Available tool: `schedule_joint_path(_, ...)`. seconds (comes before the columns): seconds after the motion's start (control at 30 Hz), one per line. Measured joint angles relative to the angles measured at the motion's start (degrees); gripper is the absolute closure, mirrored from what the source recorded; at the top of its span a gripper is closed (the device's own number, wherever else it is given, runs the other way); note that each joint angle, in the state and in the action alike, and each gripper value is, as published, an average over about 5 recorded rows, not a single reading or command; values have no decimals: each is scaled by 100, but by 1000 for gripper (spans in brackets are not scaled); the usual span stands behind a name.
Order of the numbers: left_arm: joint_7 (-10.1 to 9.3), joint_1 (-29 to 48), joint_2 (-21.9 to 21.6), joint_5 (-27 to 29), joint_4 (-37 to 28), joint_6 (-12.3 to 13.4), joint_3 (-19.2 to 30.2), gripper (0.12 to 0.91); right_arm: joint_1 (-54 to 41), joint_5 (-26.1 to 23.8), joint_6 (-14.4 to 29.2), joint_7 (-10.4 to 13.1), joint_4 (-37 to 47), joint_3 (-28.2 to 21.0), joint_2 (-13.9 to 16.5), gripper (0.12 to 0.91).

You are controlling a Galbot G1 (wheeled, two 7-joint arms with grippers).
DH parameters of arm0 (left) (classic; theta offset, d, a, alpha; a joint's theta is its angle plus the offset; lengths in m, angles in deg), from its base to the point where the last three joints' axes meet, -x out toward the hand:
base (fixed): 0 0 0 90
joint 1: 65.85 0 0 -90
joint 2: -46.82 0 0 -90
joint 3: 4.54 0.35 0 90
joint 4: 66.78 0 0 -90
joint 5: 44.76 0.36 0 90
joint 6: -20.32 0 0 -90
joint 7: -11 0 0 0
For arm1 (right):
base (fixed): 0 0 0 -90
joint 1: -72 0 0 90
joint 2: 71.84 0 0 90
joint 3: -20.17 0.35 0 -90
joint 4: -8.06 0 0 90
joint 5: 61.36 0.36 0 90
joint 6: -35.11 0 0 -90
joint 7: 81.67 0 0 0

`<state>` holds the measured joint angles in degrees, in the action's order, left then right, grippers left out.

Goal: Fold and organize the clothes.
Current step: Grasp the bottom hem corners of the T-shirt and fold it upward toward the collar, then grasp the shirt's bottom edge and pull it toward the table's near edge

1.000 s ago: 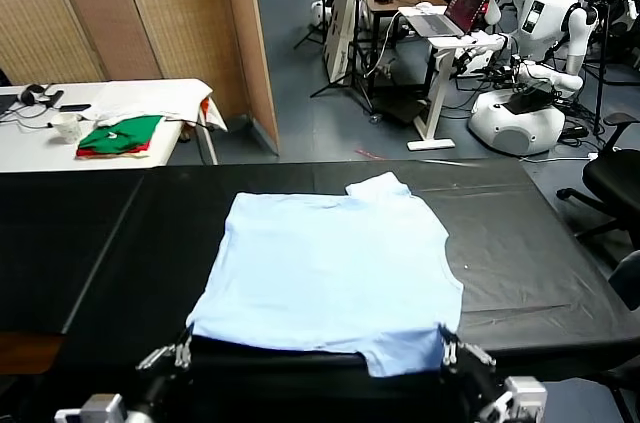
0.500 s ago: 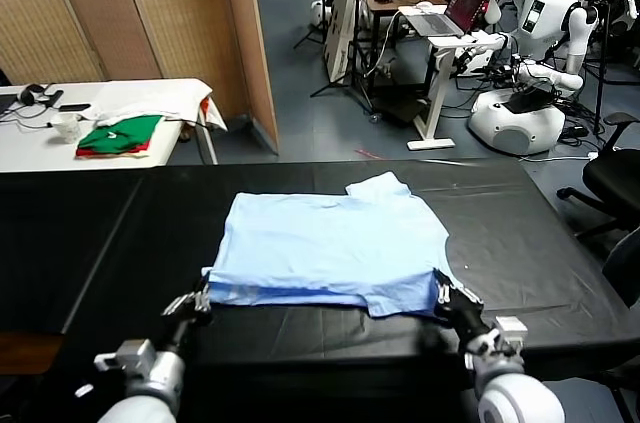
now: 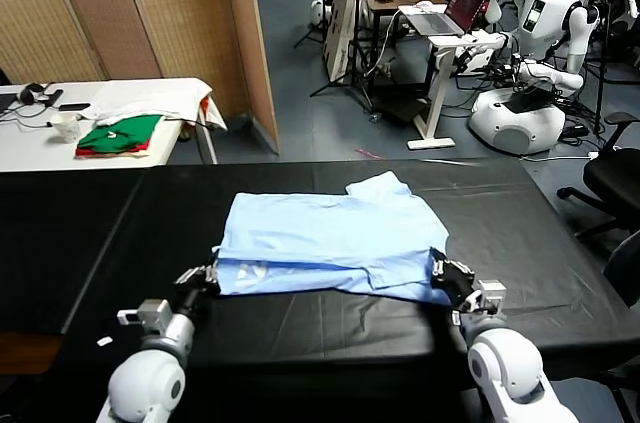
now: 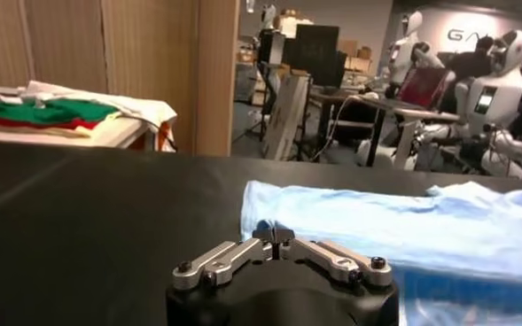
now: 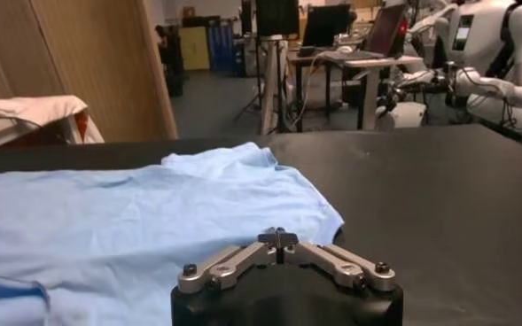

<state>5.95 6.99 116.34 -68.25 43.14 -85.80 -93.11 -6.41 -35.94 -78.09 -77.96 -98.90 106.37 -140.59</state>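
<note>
Head view: the T-shirt (image 3: pixel 330 243) lay folded mid-table (image 3: pixel 90 243), near hem doubled back; the left gripper (image 3: pixel 207 277) and right gripper (image 3: pixel 441 274) sat at its near corners. Left wrist: fingers pressed together beside the hem, bare table around. Right wrist: fingers looked closed over cloth, grip unclear.

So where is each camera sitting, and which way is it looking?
Head view: up on the robot's head, looking forward and down at the black table; shows the left gripper and right gripper at the T-shirt.
Left wrist view: on the left arm, looking low across the table; shows the left gripper.
Right wrist view: on the right arm, looking over the T-shirt; shows the right gripper.
All three share the T-shirt.
</note>
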Motion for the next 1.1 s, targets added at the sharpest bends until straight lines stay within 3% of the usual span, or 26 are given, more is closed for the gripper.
schedule_joint_path(0.1,0,104,-102,-21,-74,-32,55,877,138,5,-104,-30,-196,91,1,602)
schedule_joint_path(0.17,0,126,-118,-42,-76,-56,63,829,274,16,-182,-23,-372,174,4,507)
schedule_joint_path(0.37,-11,-50,-43,-29,89,-129,-8,478,799,105,-372,6,-905,461,-16,163)
schedule_joint_path(0.47,-21,-211,1,-26,199,-176,-46,290,1067,125,-396,22,-1057,563,-72,124)
schedule_joint_path(0.57,-32,-397,23,-77,308,-240,-85,161,1294,129,-391,23,-1106,621,-119,119)
schedule_joint_path(0.7,-80,-628,24,-169,415,-326,-135,127,1441,135,-368,20,-1113,668,-159,125)
schedule_joint_path(0.8,-114,-764,24,-190,454,-357,-166,124,1491,143,-346,24,-1109,692,-179,186)
schedule_joint_path(0.97,-116,-895,19,-182,486,-377,-180,136,1551,147,-308,37,-1099,698,-222,408)
schedule_joint_path(1.03,-116,-921,20,-171,487,-382,-181,196,1571,145,-291,41,-1087,697,-239,534)
schedule_joint_path(1.1,-116,-937,20,-161,484,-388,-181,310,1588,143,-269,42,-1079,693,-245,629)
